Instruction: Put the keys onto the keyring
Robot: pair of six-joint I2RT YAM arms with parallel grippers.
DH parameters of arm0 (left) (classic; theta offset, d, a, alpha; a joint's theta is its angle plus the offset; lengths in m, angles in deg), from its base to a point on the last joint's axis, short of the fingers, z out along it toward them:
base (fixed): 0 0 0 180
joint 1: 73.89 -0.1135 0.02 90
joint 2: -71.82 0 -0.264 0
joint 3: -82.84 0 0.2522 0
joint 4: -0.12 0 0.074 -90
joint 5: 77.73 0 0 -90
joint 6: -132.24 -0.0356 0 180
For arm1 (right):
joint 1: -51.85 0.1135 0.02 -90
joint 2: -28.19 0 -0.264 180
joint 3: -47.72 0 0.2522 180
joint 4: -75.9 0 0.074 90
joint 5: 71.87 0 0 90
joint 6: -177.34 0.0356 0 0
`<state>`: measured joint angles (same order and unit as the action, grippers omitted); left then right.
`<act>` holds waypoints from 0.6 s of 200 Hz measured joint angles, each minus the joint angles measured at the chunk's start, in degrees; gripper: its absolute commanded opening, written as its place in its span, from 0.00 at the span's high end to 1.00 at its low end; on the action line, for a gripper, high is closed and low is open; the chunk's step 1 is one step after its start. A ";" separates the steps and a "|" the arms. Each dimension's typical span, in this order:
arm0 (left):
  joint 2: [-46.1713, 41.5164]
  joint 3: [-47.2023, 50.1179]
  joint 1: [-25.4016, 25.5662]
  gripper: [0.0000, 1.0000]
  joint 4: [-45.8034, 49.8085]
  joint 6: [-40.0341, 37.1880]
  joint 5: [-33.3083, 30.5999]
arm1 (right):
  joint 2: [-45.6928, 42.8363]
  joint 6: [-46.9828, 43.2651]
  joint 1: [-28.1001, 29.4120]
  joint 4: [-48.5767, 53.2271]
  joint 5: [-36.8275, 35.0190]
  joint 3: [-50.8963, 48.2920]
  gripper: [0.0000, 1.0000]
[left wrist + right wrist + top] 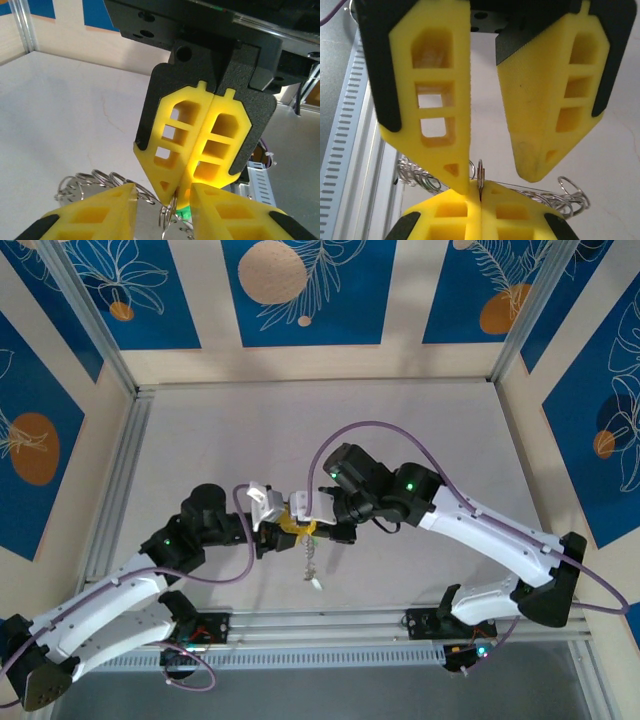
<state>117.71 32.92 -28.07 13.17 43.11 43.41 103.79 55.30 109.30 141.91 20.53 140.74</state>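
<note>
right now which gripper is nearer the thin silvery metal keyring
Right. The right gripper is shut on the thin silvery metal keyring; the left gripper is open, its yellow fingers either side of the ring, not clearly touching.

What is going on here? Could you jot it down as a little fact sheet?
Left gripper: jaws apart, tips meeting the right gripper's
Right gripper: shut on a thin silvery piece
Key: green bit below the right gripper's tip
Keyring: silvery wire loops beside the fingertips
Chain: trails away from the grippers, pale tag at its end
</note>
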 measured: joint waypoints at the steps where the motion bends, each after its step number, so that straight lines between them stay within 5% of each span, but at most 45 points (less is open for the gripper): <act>1: -0.02 0.00 0.07 0.68 0.04 -0.02 -0.09 | 0.02 0.02 -0.02 0.04 0.02 0.02 1.00; 120: 1.18 -0.24 1.73 0.85 1.90 -2.62 -1.92 | 0.61 0.00 -1.40 2.12 1.68 1.33 1.00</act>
<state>118.89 32.68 -26.34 15.07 40.48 41.48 104.40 55.30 107.90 144.03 22.21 142.08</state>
